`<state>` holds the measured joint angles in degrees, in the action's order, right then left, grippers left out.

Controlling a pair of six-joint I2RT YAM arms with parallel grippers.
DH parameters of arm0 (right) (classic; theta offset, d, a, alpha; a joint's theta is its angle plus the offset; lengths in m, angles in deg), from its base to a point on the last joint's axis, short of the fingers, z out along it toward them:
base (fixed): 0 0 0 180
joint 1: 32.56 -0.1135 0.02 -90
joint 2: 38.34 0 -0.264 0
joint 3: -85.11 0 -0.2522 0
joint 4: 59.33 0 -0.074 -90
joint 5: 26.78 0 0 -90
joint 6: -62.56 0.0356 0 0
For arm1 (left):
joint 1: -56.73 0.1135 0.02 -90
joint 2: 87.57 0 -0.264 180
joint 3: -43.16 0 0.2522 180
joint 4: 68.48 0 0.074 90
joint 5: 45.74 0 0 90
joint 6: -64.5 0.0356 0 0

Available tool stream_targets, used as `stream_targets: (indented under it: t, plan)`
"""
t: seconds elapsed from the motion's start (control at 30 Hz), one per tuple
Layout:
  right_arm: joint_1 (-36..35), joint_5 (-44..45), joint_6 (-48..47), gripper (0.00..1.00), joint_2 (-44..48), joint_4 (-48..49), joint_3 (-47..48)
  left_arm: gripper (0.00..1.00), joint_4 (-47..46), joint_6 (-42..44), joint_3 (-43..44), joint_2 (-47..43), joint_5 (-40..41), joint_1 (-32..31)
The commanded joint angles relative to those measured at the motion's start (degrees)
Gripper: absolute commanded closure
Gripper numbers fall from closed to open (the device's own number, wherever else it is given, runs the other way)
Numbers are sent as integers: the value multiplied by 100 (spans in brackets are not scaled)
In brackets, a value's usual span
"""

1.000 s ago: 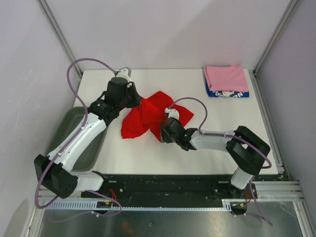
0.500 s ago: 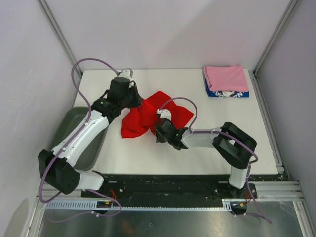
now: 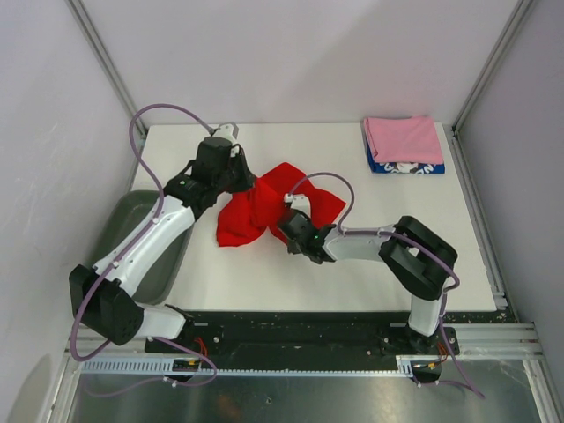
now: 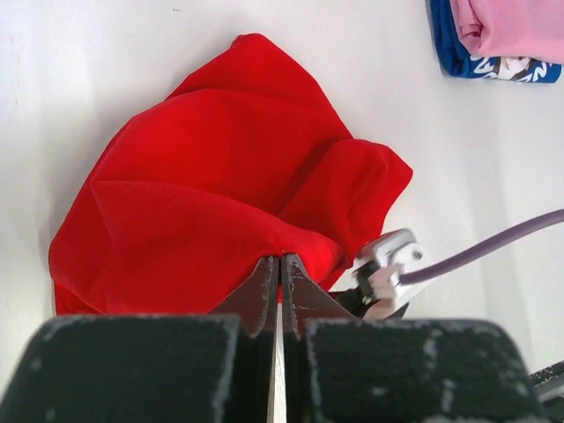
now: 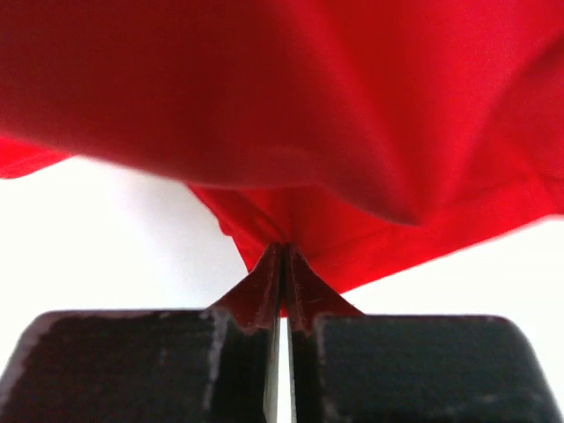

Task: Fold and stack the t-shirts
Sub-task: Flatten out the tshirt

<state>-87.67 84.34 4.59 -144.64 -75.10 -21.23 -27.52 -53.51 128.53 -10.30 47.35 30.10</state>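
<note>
The red t-shirt lies crumpled in the middle of the white table, its print hidden. My left gripper is shut on its far left edge; the left wrist view shows its jaws pinched on red cloth. My right gripper is shut on the shirt's near edge; the right wrist view shows its tips closed on the red cloth's edge down at the table. The folded pink t-shirt lies on the folded blue t-shirt at the back right.
A grey-green tray sits off the table's left edge, partly under my left arm. The right arm's purple cable loops over the red shirt. Metal frame posts stand at the back corners.
My right gripper moved down a little and closed on the shirt's near edge. My left gripper stayed put on the shirt.
</note>
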Motion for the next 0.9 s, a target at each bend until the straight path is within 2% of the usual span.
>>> stream_targets:
  t: [0.0,0.2,0.33,0.43,0.5,0.6,0.67,0.73,0.87]
  plan:
    - [413,647,-36,99,672,-1165,66,100,-201,70,149,8,-214,52]
    - [1455,1010,-170,100,2672,-2489,64,100,-209,184,4,204,-926,29]
    - [2408,696,-390,100,4156,-2977,69,100,-198,424,-5,539,-1437,-172]
    - [2985,389,-515,100,4746,-3226,115,98,-199,589,121,949,-1698,-462]
    - [3194,341,-595,100,4811,-3353,124,90,-198,629,223,1185,-1779,-662]
    - [3413,372,-692,100,4580,-3445,127,66,-202,600,323,1318,-1629,-923]
    - [3548,398,-778,100,4358,-3381,134,57,-199,513,286,1213,-1435,-1046]
    - [3706,372,-861,100,4099,-3238,131,54,-202,370,71,996,-1199,-1120]
    - [4135,36,-914,100,3584,-2917,128,58,-210,-164,-811,297,-521,-1192]
